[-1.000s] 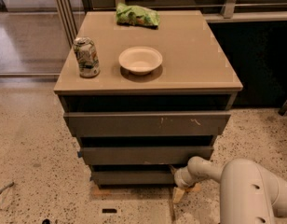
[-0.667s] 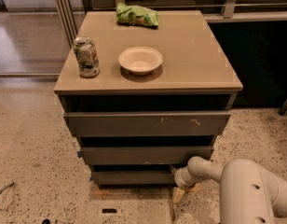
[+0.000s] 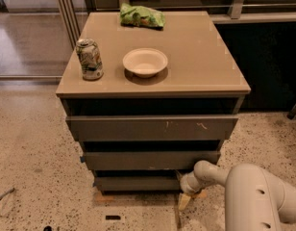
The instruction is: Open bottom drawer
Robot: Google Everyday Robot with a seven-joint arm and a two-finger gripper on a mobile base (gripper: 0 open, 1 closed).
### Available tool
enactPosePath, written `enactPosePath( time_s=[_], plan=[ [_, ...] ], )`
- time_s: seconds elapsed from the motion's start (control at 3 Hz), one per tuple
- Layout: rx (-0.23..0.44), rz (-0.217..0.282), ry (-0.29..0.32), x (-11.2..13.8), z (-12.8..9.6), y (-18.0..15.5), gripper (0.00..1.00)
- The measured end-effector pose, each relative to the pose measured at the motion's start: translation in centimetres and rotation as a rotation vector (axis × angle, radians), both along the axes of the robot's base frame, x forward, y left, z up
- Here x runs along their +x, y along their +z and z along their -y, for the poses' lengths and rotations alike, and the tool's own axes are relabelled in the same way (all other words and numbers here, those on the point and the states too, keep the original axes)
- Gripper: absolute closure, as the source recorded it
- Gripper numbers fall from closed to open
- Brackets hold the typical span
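Note:
The bottom drawer (image 3: 136,183) is the lowest, plain grey-brown front of the three-drawer cabinet, set back under the middle front (image 3: 148,160) and the scratched top front (image 3: 153,127). My gripper (image 3: 185,196) reaches in from the lower right on a white arm (image 3: 253,196). It is low by the floor, at the right end of the bottom drawer front. A pale fingertip (image 3: 183,202) points down toward the floor.
On the cabinet top stand a can (image 3: 89,58), a white bowl (image 3: 144,61) and a green bag (image 3: 141,16). Speckled floor lies in front and to the left. A dark wall panel stands to the right. A small dark object (image 3: 112,218) lies on the floor.

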State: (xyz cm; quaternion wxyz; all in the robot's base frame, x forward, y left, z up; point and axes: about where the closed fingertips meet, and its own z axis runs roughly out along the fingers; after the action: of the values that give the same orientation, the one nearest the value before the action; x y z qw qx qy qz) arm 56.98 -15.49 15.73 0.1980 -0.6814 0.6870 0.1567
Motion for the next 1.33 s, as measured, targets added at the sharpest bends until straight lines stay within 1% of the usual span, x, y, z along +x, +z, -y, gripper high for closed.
enactPosePath(
  time_s=[0.67, 1.0, 1.33],
  plan=[
    [-0.002, -0.043, -0.028, -0.4, 0.5, 0.2, 0.0],
    [-0.021, -0.135, -0.034, -2.2, 1.3, 0.5, 0.0],
    [-0.023, -0.141, -0.033, -2.3, 1.3, 0.9, 0.0]
  ],
)
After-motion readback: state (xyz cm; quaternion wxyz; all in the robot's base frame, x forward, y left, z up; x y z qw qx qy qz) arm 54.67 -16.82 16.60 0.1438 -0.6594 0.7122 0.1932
